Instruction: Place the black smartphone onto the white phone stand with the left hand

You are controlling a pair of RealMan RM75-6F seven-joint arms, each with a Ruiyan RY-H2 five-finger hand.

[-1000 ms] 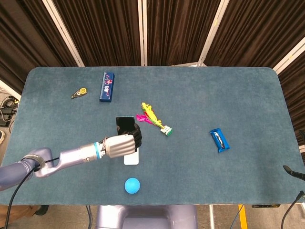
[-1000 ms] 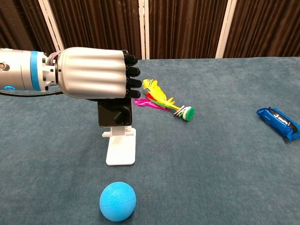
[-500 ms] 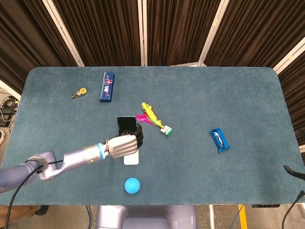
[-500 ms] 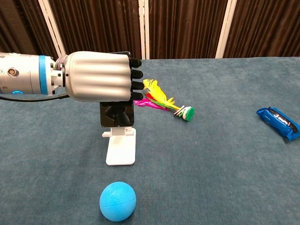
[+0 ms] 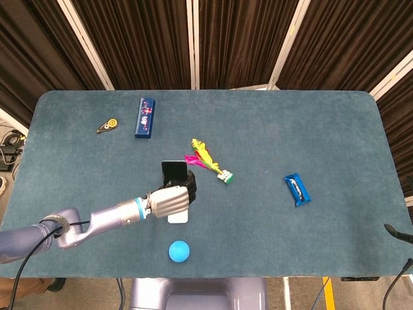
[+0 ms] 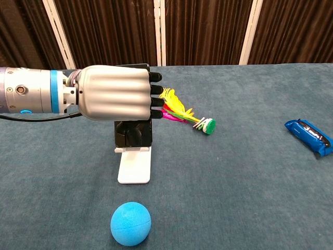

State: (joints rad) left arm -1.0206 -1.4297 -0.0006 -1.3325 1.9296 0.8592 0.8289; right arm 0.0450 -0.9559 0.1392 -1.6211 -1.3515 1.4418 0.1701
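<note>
The black smartphone stands upright with its lower edge down on the lip of the white phone stand. My left hand wraps around the phone's upper part from the near side, fingers curled over its right edge, and hides most of the screen in the chest view. The stand's base lies flat on the blue-grey table. My right hand just shows at the right edge of the head view.
A blue ball lies just in front of the stand. A yellow and pink feather shuttlecock lies right behind it. A blue snack packet sits far right; a blue box and tape dispenser far left back.
My left hand has carried the phone rightward and down, from above the stand's left side until its lower edge meets the stand's lip. The stand has not moved.
</note>
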